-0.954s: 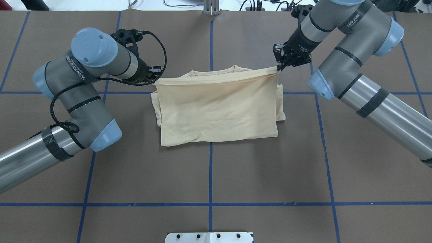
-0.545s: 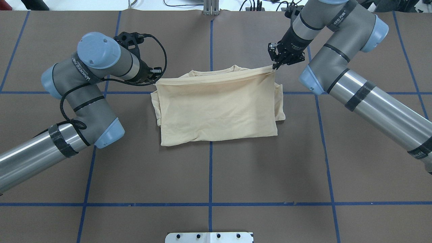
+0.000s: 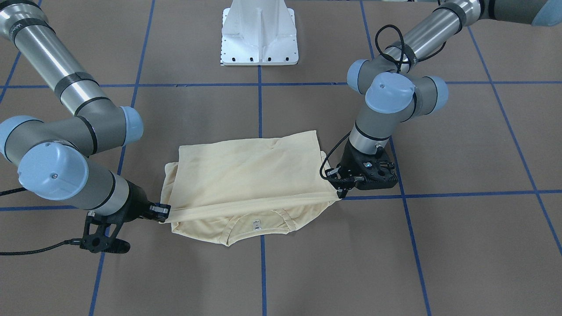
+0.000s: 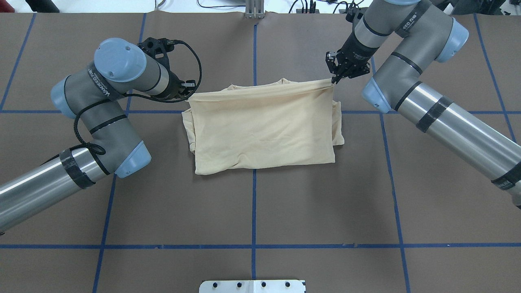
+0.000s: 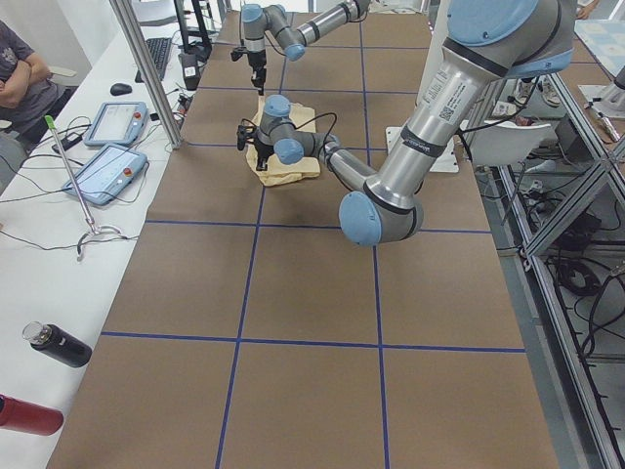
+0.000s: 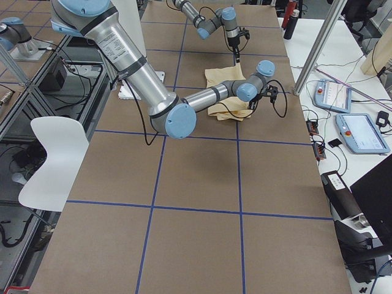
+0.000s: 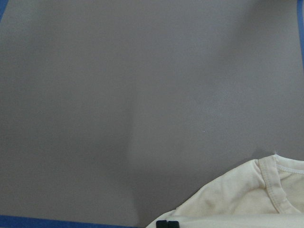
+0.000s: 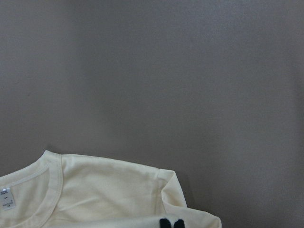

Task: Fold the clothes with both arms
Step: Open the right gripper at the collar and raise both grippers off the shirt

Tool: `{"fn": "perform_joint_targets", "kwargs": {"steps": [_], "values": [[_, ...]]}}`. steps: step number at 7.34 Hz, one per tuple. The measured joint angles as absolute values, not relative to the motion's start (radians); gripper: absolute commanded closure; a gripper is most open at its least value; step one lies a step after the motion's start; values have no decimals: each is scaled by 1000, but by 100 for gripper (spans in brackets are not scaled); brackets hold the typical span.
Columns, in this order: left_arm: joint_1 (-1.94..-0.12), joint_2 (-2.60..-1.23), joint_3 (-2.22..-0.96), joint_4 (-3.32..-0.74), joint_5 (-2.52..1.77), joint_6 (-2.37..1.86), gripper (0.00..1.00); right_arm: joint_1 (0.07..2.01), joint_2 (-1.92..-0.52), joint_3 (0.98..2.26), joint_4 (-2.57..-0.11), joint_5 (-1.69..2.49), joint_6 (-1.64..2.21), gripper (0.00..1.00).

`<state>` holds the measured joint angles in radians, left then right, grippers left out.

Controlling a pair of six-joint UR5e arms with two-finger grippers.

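Both arms bend sharply at the elbow and reach inward, wrists low over the brown tabletop [image 4: 325, 203]. The left tool [image 4: 189, 90] and the right tool [image 4: 334, 79] each look clamped on one end of the shirt [image 4: 260, 130]'s upper edge, which runs taut between them. The white neck label [image 3: 256, 225] bears print too small to read. The pale cream shirt lies folded mid-tabletop, with its collar showing past that edge.

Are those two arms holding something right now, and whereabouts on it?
Yes, the cream shirt. The left gripper and right gripper each have their fingers pinched on one end corner of its folded-over top layer, stretched taut near the collar.
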<state>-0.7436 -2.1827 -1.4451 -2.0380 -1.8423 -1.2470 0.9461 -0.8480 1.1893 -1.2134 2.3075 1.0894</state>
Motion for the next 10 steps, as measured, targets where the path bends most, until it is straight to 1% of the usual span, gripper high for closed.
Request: {"fn": "perform_joint_targets", "kwargs": {"steps": [4, 5, 6, 8, 10], "values": [[-743, -2189, -1457, -2032, -1845, -1249, 100, 930, -840, 1219, -1212, 2308, 1100, 100], [-743, -2188, -1467, -2029, -1845, -1249, 44, 922, -842, 1231, -1211, 2309, 1100, 31], [-743, -2184, -1480, -2028, -1845, -1249, 1, 918, -845, 1237, -1211, 2310, 1097, 0], [-743, -2170, -1521, -2026, -1842, -1246, 0, 919, -854, 1239, -1210, 2310, 1093, 0], [-745, -2125, -1587, -2020, -1842, -1239, 0, 924, -889, 1242, -1149, 2309, 1102, 0]]}}
